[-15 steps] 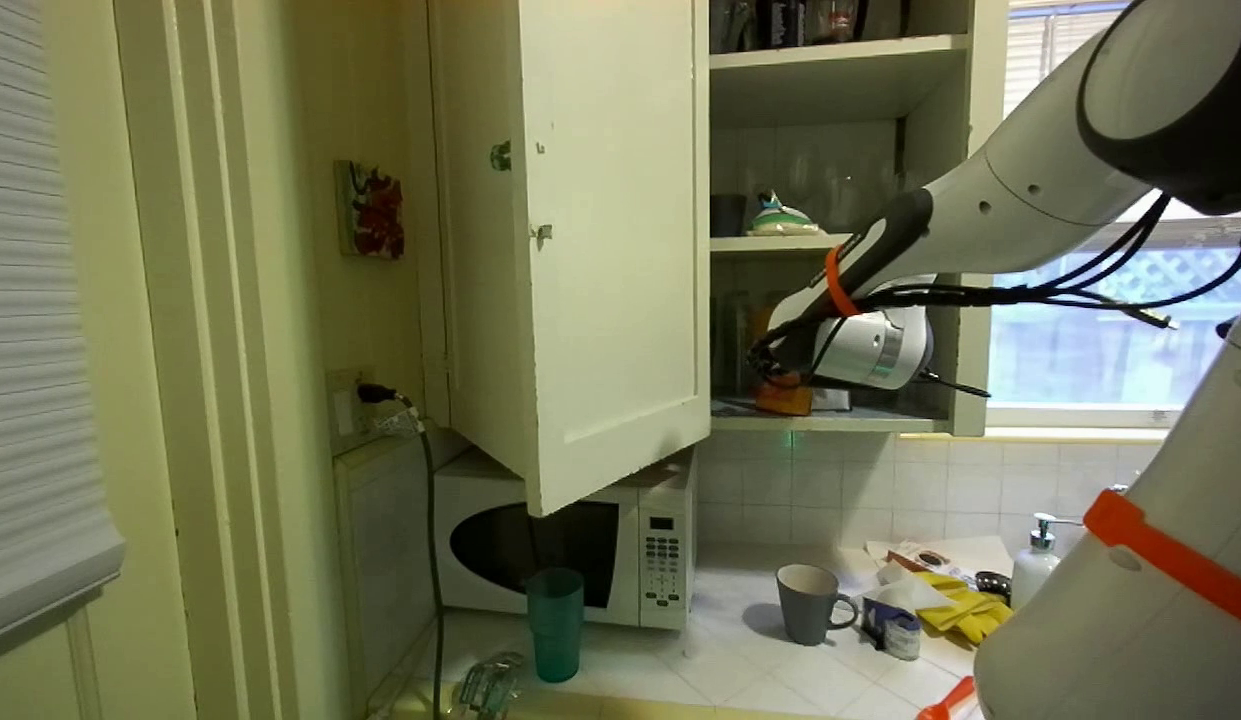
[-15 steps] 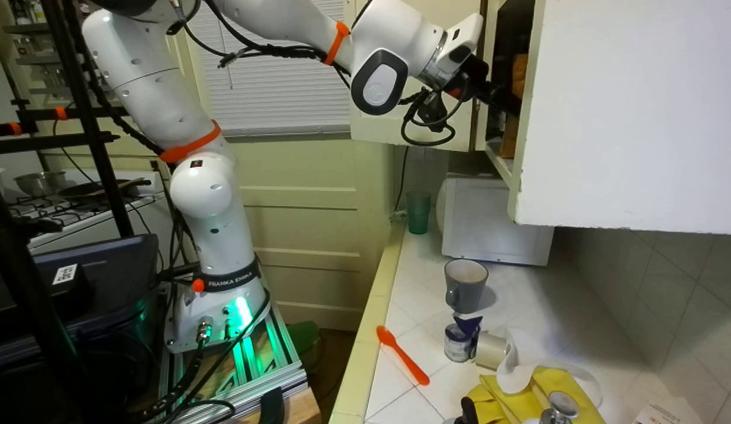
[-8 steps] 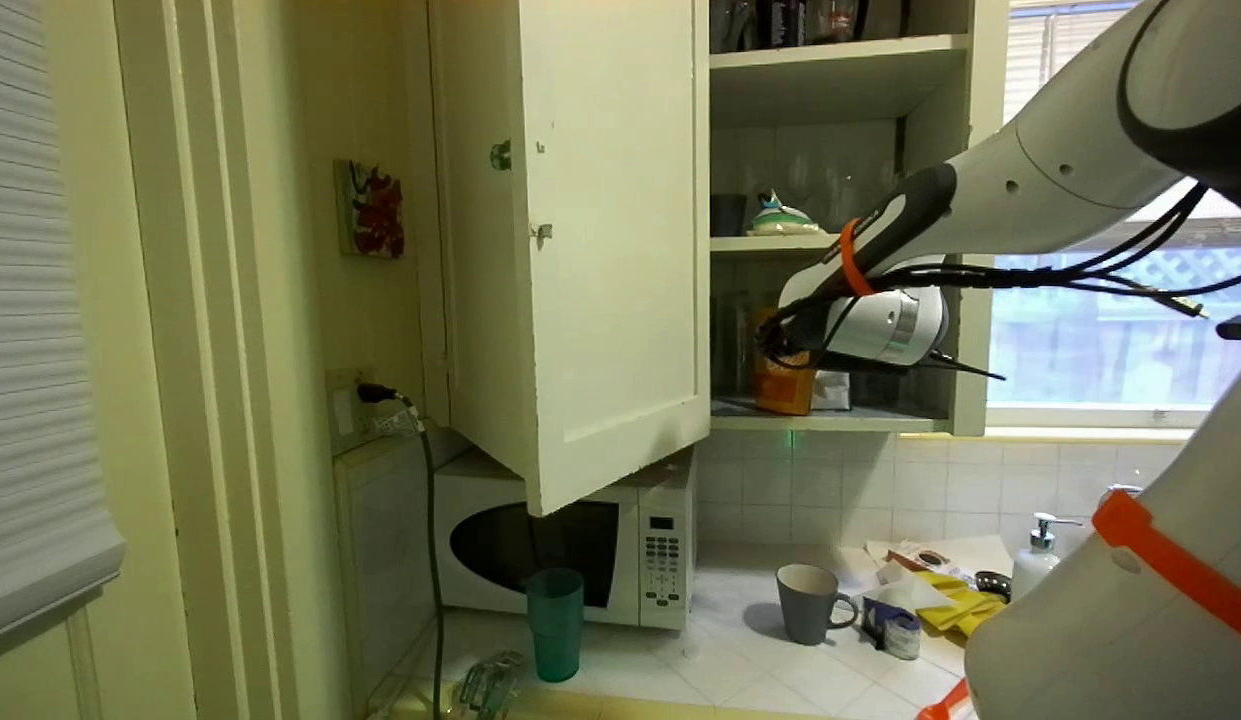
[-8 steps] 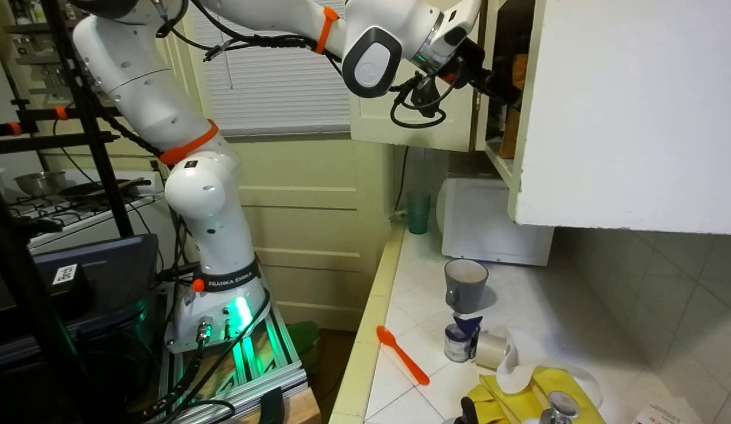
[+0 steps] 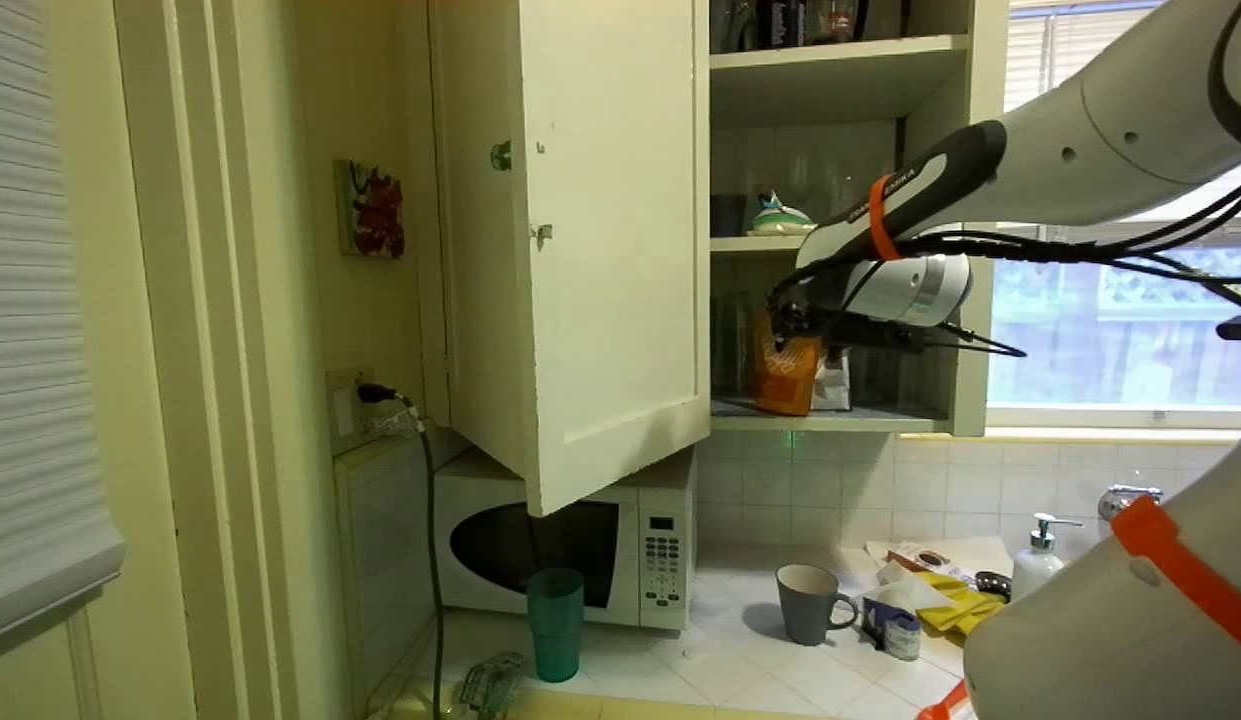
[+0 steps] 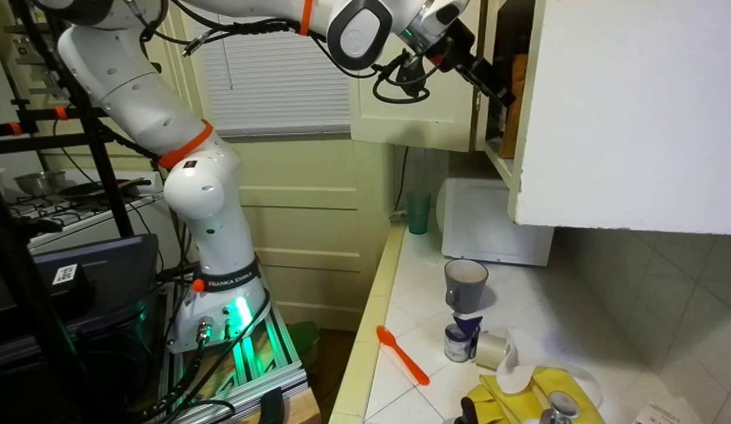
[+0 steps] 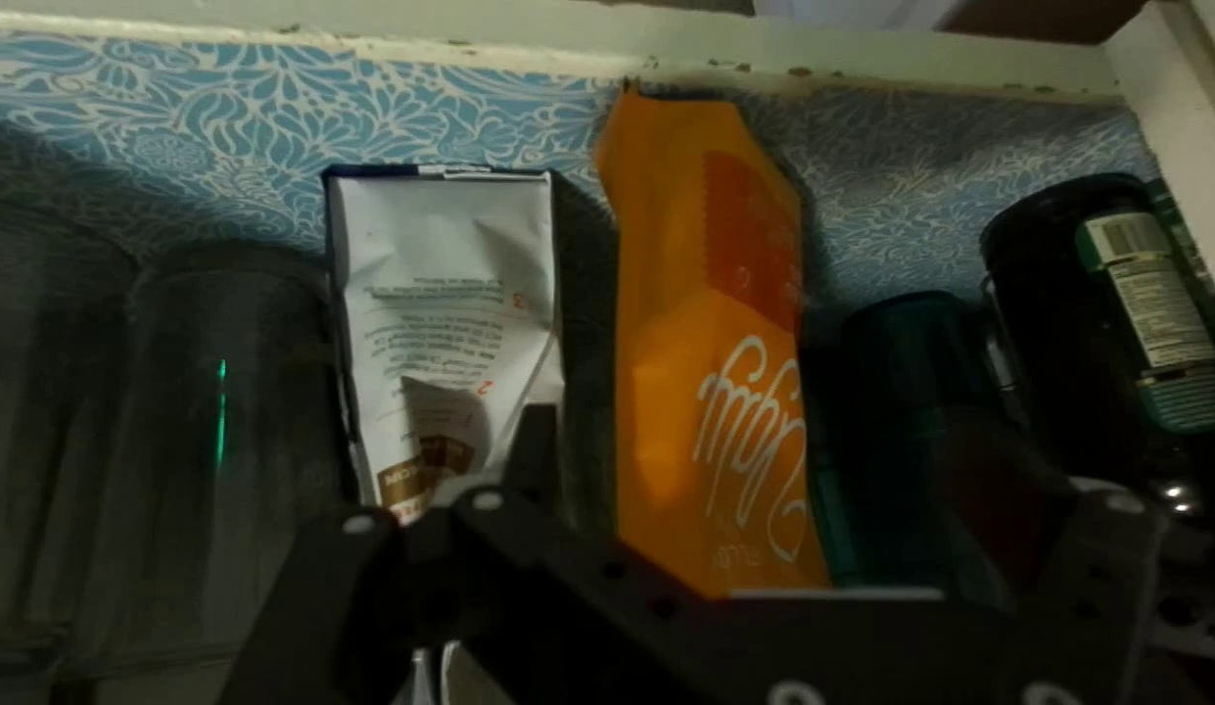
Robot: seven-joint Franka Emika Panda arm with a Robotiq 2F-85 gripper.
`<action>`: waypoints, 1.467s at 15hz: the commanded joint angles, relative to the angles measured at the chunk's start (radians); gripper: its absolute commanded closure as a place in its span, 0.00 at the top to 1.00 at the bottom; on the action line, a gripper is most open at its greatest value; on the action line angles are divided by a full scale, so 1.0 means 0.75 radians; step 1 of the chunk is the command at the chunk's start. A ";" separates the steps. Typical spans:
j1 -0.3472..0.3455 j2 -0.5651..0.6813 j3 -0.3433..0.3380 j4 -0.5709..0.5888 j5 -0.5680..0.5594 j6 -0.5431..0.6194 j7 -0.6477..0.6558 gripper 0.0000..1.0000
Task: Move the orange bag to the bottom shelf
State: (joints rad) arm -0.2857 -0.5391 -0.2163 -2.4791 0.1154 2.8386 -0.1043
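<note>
Here's your orange bag [image 5: 788,377], standing upright on the bottom shelf [image 5: 895,425] of the cabinet [image 5: 971,395], up above the back edge of the counter [image 6: 553,318]. Your gripper [image 6: 506,99] slants down to the bag's upper part — touching or just beside it, I cannot tell. In the wrist view you get the jaws spread, dark shapes to either side of that orange front, and they have hold of nothing; exactly how wide they stand, I cannot tell. Next to your bag comes a white bag [image 7: 441,294], just beside it, then clear glassware [image 7: 206,450] beyond; a dark teal cup [image 7: 906,362] sits close on the orange one's other flank. Over to the cabinet door [image 5: 620,250], swung wide. Below it the microwave [image 5: 605,560] takes the back corner of the counter, and the teal tumbler [image 5: 555,630] stands by the front corner at that same end. Follow the front edge away from there — you pass the grey mug [image 6: 466,287], set in from it, next the small can [image 6: 457,345], and the orange spoon [image 6: 404,356] lying close along the edge.
</note>
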 commanded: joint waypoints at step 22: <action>-0.102 -0.169 0.044 0.148 -0.226 -0.651 0.219 1.00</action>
State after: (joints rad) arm -0.3571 -0.6548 -0.1885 -2.3761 -0.0232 2.3991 0.0253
